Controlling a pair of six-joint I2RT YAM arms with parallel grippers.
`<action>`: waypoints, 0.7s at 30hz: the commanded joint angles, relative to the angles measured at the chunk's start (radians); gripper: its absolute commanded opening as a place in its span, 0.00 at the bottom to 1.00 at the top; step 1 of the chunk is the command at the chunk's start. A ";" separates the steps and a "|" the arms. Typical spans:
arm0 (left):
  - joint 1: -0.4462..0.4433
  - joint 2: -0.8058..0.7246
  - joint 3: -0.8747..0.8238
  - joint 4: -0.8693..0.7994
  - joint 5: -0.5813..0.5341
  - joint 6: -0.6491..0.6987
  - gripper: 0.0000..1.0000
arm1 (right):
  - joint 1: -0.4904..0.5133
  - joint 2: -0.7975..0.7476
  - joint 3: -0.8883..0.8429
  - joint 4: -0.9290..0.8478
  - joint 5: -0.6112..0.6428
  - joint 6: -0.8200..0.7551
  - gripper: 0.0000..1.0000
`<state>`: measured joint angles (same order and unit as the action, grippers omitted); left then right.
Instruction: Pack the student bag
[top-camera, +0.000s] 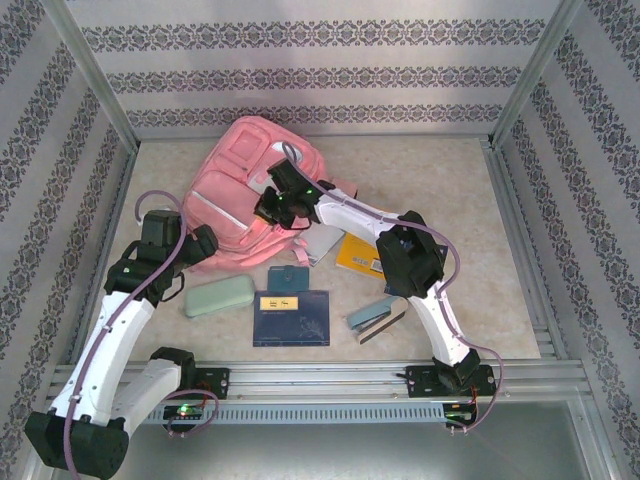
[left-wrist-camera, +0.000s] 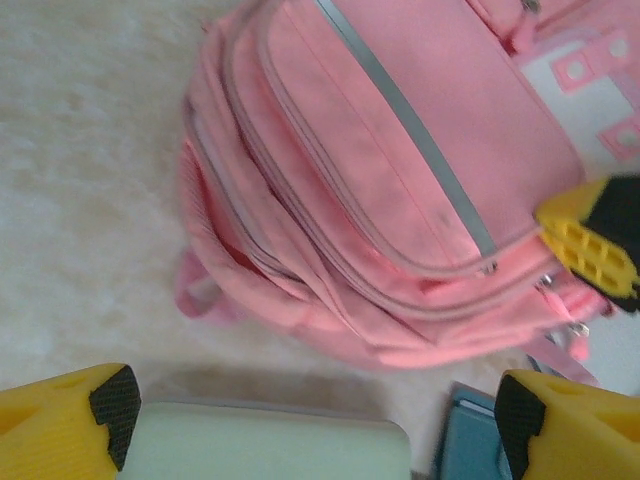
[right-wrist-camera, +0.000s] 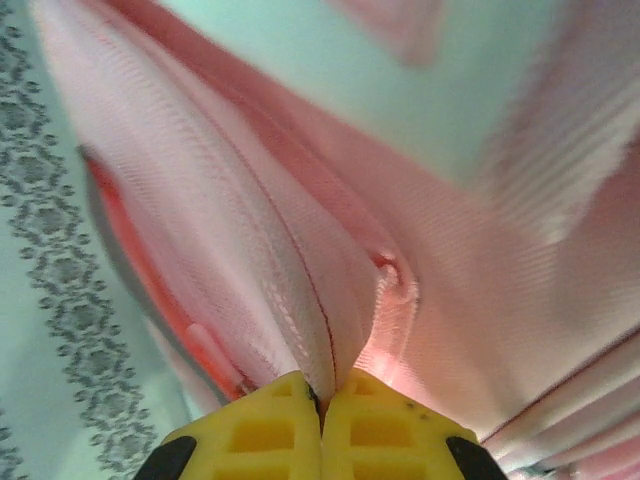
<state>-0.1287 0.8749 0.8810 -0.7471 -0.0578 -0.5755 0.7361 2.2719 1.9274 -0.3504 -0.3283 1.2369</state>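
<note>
Now | left pincer (left-wrist-camera: 318, 405) wide open, empty | right pincer (right-wrist-camera: 322, 420) pinching student bag (right-wrist-camera: 300, 250)

Yellow fingers (right-wrist-camera: 262, 432) of the right gripper (right-wrist-camera: 322, 405), pressed together, pinch a fold of the pink student bag (right-wrist-camera: 250, 230).

Student bag (top-camera: 240, 185): soft, matt pink woven cloth; case (top-camera: 218, 296) at its six o'clock: smooth, matt; table (top-camera: 450, 180): matt, mottled.
</note>
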 joint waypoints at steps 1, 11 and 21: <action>-0.002 0.010 -0.011 0.020 0.114 0.017 0.91 | 0.009 0.015 0.171 0.010 -0.013 0.052 0.00; -0.007 0.100 0.002 0.035 0.062 -0.117 1.00 | 0.041 -0.136 0.083 0.060 0.188 0.141 0.00; -0.003 0.326 0.043 0.221 0.127 -0.186 0.98 | 0.067 -0.373 -0.357 0.363 0.356 0.298 0.00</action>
<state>-0.1307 1.1397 0.8902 -0.6109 0.0380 -0.7238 0.7956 1.9968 1.5978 -0.1703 -0.0734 1.4746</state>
